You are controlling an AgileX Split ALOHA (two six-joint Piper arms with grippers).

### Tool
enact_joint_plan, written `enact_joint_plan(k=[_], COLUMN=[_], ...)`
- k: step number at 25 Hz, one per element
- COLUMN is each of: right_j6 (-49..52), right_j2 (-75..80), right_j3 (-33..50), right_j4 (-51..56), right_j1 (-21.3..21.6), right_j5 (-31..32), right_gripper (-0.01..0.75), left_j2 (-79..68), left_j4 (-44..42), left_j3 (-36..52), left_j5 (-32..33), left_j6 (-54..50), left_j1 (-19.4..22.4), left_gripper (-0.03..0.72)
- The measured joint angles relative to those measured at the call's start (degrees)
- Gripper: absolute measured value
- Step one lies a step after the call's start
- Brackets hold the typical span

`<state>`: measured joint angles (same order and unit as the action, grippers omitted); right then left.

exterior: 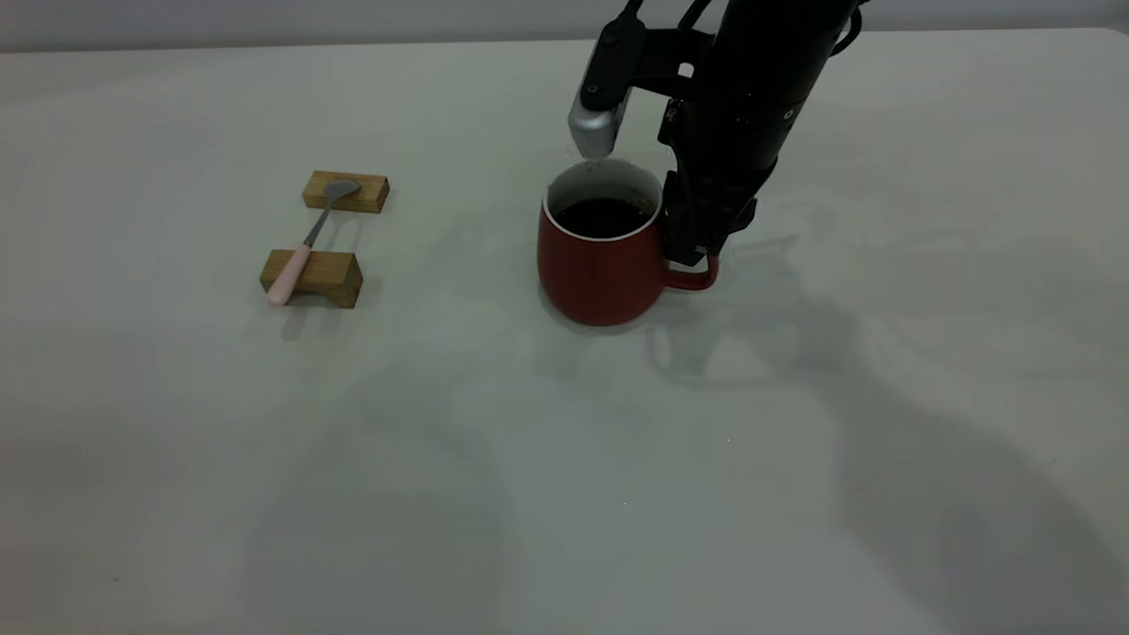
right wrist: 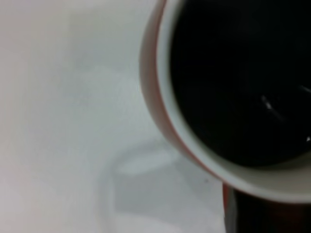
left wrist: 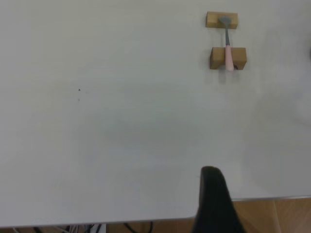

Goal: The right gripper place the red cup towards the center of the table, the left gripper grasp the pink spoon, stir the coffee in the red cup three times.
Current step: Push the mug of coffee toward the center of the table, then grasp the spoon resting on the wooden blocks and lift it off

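The red cup (exterior: 600, 273) stands upright on the table (exterior: 529, 485) near its middle, holding dark coffee (exterior: 602, 216). My right gripper (exterior: 692, 251) comes down beside it and is opening at the cup's red loop handle. In the right wrist view the cup's white rim (right wrist: 165, 97) and the coffee (right wrist: 238, 82) fill most of the picture, with my right gripper (right wrist: 262, 218) dark against the handle. The pink spoon (exterior: 310, 238) lies far to the left across two wooden blocks. My left gripper (left wrist: 214, 204) hovers at the table's edge, far from the spoon (left wrist: 227, 43).
Two tan wooden blocks (exterior: 366, 194) (exterior: 331, 278) carry the spoon, bowl on the farther one, pink handle on the nearer. In the left wrist view the blocks (left wrist: 211, 20) (left wrist: 216, 58) lie far off, and the table's edge (left wrist: 262, 198) borders a wooden floor.
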<state>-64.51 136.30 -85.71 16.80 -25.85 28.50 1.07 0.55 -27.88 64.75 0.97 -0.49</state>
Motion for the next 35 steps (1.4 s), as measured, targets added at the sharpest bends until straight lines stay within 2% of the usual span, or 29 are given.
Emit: enact_joint_plan(k=[8,11,19,26,31,35], right_j6=[5.0,9.8,34.4,51.2,54.4,54.8], right_j2=[-0.8,-4.6,-27.6,-47.3,-56.8,-66.3], right_j3=[0.0,0.0,0.0,0.0,3.6,13.4], right_j4=[-0.6,-2.8,-8.6,-14.4,-14.7,-14.3], right_j1=[0.0,0.1,0.2,0.4,0.5,0.5], right_j5=[1.1,5.2,21.6,40.4,42.1,42.2], right_gripper=[0.642,0.715,0.728,0.727,0.725,0.725], left_j2=[0.0,0.0,0.0,0.0,0.0,0.0], left_j4=[0.0,0.0,0.0,0.0,0.0,0.0], left_j3=[0.0,0.0,0.0,0.0,0.0,0.0], left_j5=[0.0,0.0,0.0,0.0,0.0,0.0], left_j6=[0.1,0.1,0.1,0.1,0.1,0.1], left_j1=[0.0,0.0,0.0,0.0,0.0,0.0], left_gripper=[0.550,0.550,0.550,0.550,0.550,0.550])
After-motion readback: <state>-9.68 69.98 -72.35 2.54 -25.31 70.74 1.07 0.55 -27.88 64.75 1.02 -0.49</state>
